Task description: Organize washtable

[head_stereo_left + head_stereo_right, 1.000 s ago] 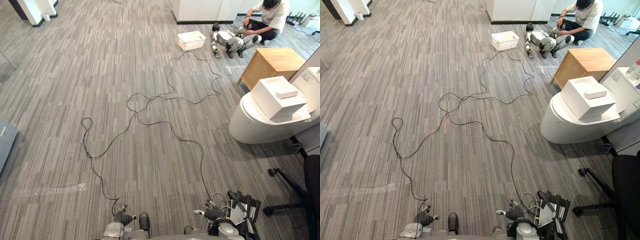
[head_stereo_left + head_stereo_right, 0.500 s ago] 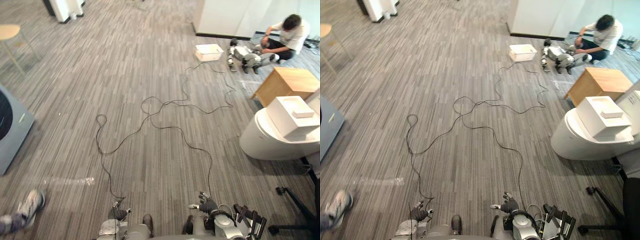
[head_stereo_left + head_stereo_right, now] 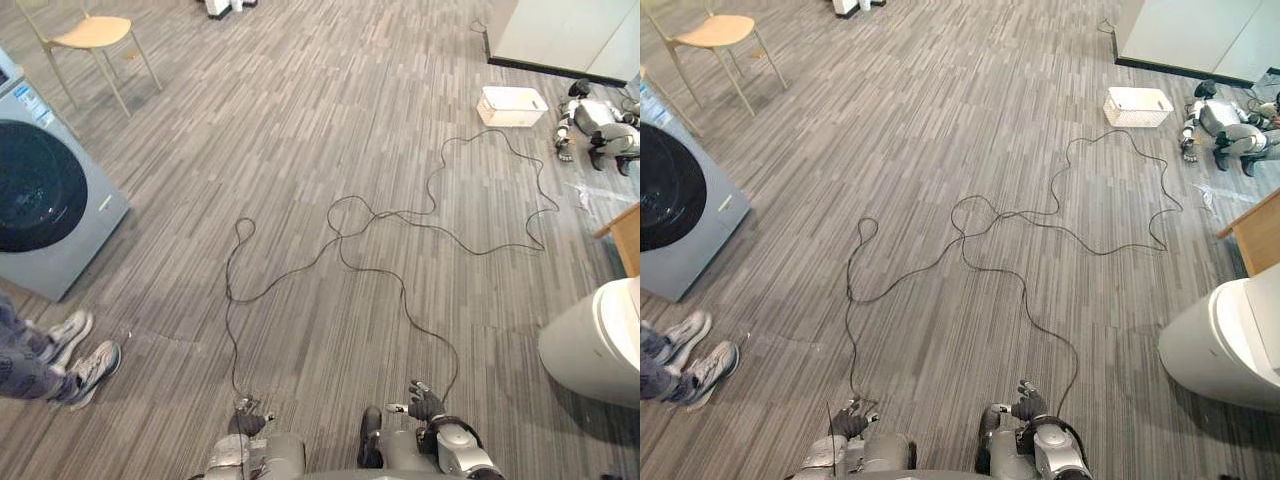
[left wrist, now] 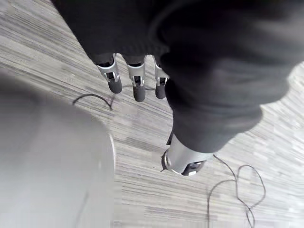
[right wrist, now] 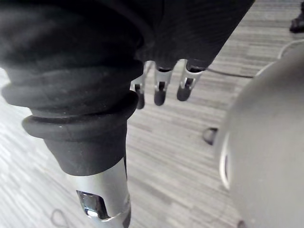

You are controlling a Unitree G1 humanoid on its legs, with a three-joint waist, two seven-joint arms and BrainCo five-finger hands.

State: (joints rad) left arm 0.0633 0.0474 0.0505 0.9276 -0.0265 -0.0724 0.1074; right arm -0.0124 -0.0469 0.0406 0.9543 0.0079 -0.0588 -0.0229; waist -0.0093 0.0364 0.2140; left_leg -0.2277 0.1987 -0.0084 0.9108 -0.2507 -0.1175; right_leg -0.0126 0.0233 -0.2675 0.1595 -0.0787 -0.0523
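My left hand (image 4: 138, 84) and right hand (image 5: 160, 92) hang empty, fingers loosely straight, above the grey striped carpet (image 3: 300, 120). A washing machine (image 3: 50, 200) stands left and a white basket (image 3: 512, 105) far right.

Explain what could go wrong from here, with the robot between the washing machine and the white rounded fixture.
1. A person's shoes stand near the robot's left side, by the washing machine; a step or turn that way might hit the person.
2. The white rounded fixture stands on the right; the open right hand might knock it during a turn. The left hand hangs open too, holding nothing.
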